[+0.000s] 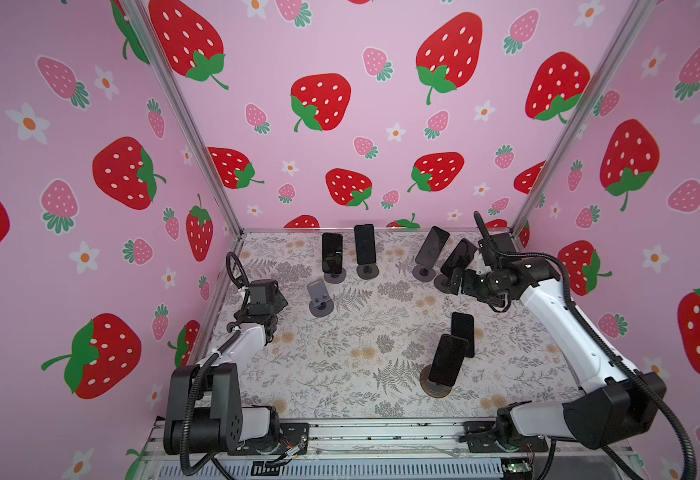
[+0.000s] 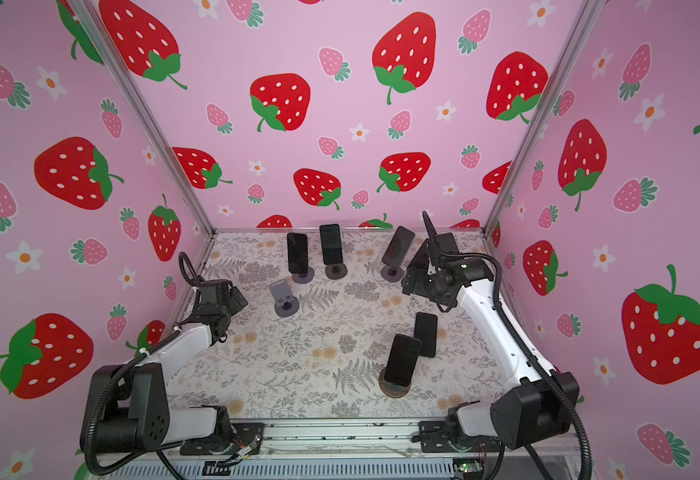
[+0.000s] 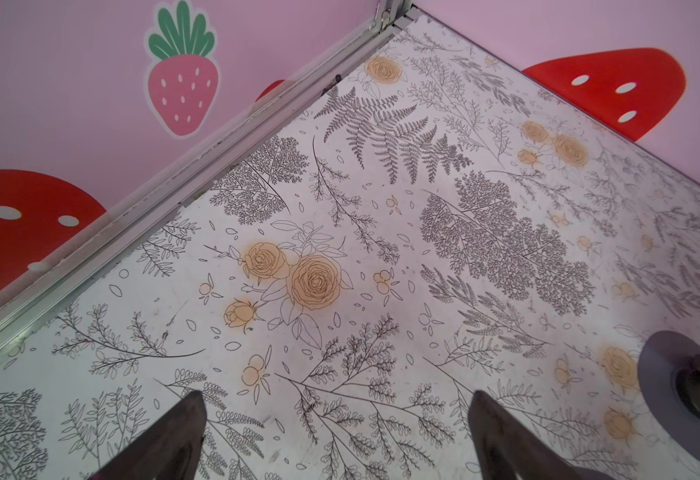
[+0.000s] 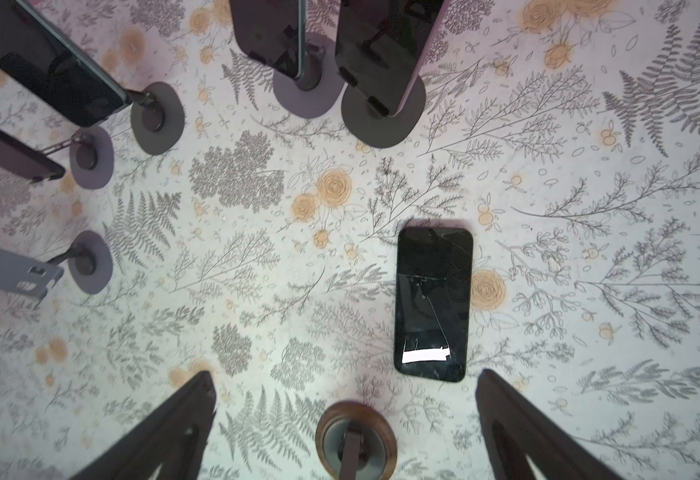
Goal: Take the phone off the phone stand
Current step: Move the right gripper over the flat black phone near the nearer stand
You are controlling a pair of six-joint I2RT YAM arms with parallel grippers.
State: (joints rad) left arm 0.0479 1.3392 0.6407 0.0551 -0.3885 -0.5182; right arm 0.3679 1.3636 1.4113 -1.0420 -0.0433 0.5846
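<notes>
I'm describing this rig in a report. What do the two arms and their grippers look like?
The left arm and right arm have white link shells between black joint housings. A black ribbed cable hose loops along each. The left gripper and right gripper have dark, tapering, pointed fingers. No markings are legible.

— Upper middle of the frame?
— Four phones on stands, side by side along the far edge of the table: leftmost phone, then second phone, third phone, rightmost phone.
— Below them, left of centre?
— Empty stand, alone, in front of the leftmost phone.
— Lower right of centre?
— Flat phone on the table; just before it, front phone propped on front stand.
</notes>
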